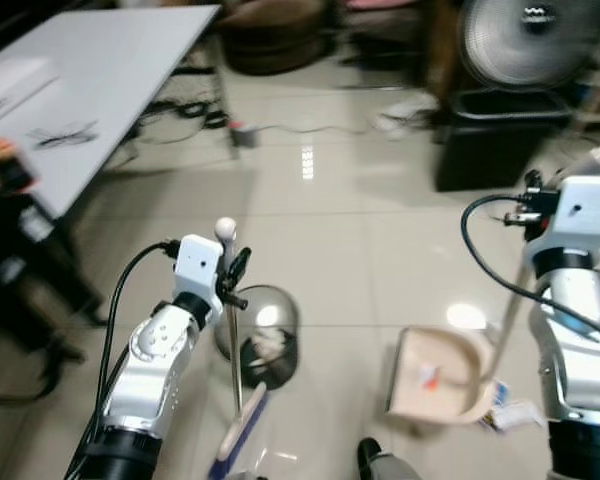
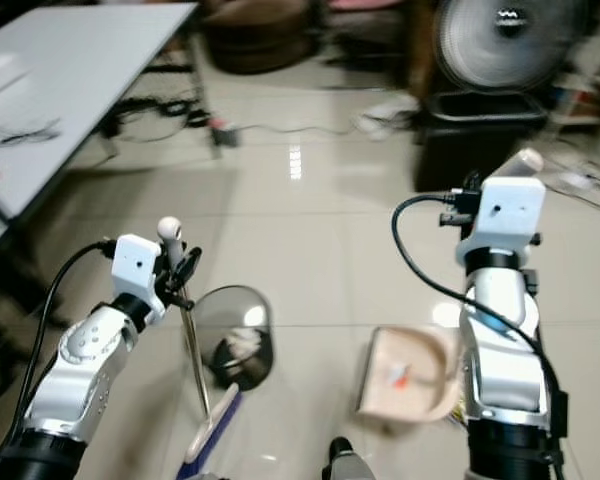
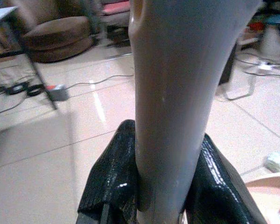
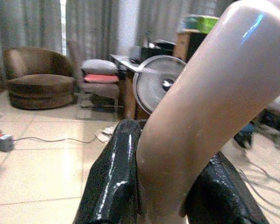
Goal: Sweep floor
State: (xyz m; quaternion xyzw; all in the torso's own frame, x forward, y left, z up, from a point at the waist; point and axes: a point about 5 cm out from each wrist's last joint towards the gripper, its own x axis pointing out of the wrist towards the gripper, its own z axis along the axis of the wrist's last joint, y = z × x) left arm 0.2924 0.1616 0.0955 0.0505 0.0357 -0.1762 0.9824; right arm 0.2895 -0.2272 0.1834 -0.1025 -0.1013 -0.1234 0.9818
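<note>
Left gripper (image 3: 161, 186): clamped on the broom handle (image 1: 236, 350), which stands upright on the tiled floor (image 1: 360, 240)
Broom head (image 1: 238, 432): low by a small trash bin (image 1: 262, 340)
Right gripper (image 4: 165, 186): closed around the dustpan handle (image 4: 210, 93)
Dustpan (image 1: 440, 375): on the floor beside the right arm, bits of litter inside

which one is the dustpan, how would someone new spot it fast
Start at the big round fan on the dark box at the far right, then come down the tiled floor toward the robot's right arm. The dustpan lies there, a beige scoop with a raised back wall and bits of debris inside, its long handle shut in the right pincer. The bin nearby is round and shiny grey.
</note>
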